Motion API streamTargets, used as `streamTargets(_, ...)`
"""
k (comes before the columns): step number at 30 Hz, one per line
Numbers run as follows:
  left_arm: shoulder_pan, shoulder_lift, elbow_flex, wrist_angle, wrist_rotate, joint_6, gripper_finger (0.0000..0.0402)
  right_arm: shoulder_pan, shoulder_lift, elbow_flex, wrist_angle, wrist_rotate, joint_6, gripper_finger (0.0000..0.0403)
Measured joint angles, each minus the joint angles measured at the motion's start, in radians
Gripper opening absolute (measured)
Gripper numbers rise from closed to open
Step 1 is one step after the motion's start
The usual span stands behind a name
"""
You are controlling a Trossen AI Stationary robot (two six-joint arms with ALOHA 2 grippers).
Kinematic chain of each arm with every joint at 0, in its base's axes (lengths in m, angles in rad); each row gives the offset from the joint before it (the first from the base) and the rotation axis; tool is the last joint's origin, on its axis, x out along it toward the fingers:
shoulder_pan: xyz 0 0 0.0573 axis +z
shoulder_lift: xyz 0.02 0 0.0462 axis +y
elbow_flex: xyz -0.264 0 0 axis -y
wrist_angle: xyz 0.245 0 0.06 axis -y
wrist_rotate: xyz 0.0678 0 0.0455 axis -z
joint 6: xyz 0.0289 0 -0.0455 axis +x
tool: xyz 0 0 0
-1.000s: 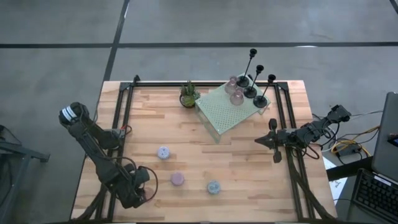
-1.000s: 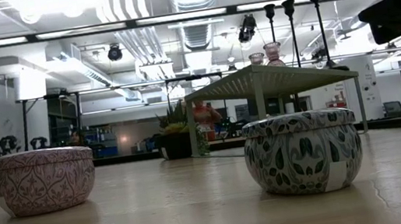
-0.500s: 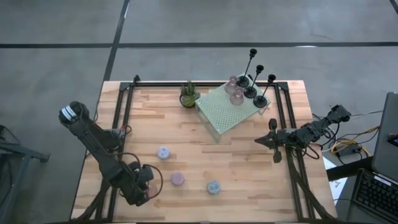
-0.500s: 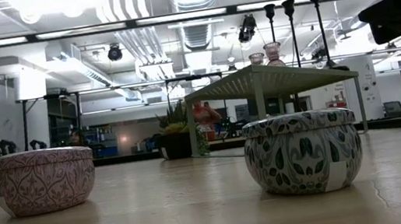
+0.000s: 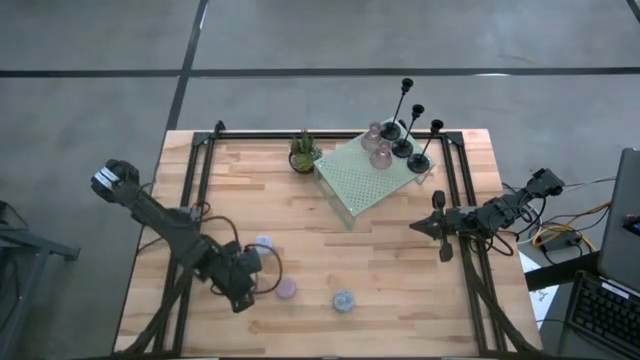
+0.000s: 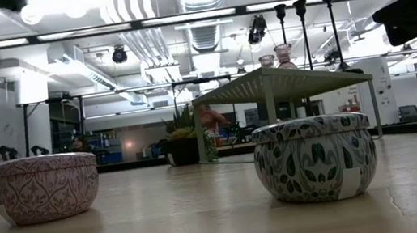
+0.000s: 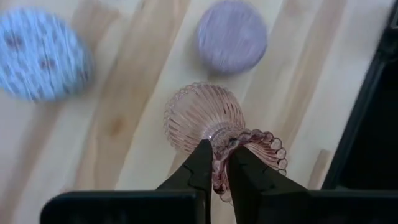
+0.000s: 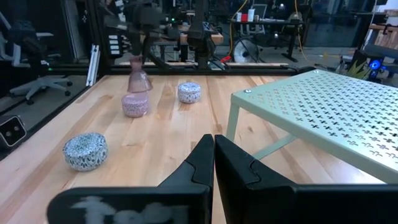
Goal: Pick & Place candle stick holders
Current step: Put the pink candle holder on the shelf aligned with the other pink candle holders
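My left gripper is shut on a pinkish ribbed glass cup above the table's near left part, between the lilac holder and the pink holder. The blue holder stands further right. From the right wrist view the cup hangs above the pink holder. Three black holders and two more glass cups stand on the pale green platform. My right gripper is shut and empty at the table's right side. My left gripper pinches the cup's scalloped rim between its two fingers, coming from above. The ribbed round body hangs below the fingers, tilted and clear of the table.
A small potted plant stands at the far edge, left of the platform. Black frame rails run along the table's left, far and right sides. Bare wood lies between the pastel holders and the platform.
My left gripper has gone from the table's near left corner toward the right and far edges, up to the lilac and pink holders. It has come into the low view's left side as a blur.
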Motion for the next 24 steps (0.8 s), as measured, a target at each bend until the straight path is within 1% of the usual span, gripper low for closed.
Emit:
streamTargets(8,0.162,-0.002,0.135,-0.016,0.005,0.27,0.0032,0.0,0.0,0.0,0.0,0.0,0.0,0.0008)
streamTargets(12,0.267,-0.001,0.193,-0.001,-0.008,0.383,0.0032,0.0,0.0,0.0,0.0,0.0,-0.003,0.0008)
streamTargets(14,0.328,-0.001,0.215,0.027,-0.039,0.404,0.0032,0.0,0.0,0.0,0.0,0.0,0.0,0.0008)
streamTargets(16,0.389,-0.001,0.234,0.044,-0.062,0.364,0.0032,0.0,0.0,0.0,0.0,0.0,-0.002,0.0008)
streamTargets(18,0.442,-0.001,0.244,0.096,-0.083,0.357,0.0032,0.0,0.0,0.0,0.0,0.0,-0.004,0.0008)
streamTargets(19,0.467,-0.001,0.247,0.137,-0.082,0.377,0.0032,0.0,0.0,0.0,0.0,0.0,-0.003,0.0008)
streamTargets(21,0.512,0.0,0.255,0.226,-0.052,0.428,0.0032,0.0,0.0,0.0,0.0,0.0,0.0,0.0008)
streamTargets(24,0.577,0.005,0.281,0.343,0.022,0.471,0.0032,0.0,0.0,0.0,0.0,0.0,-0.004,0.0008)
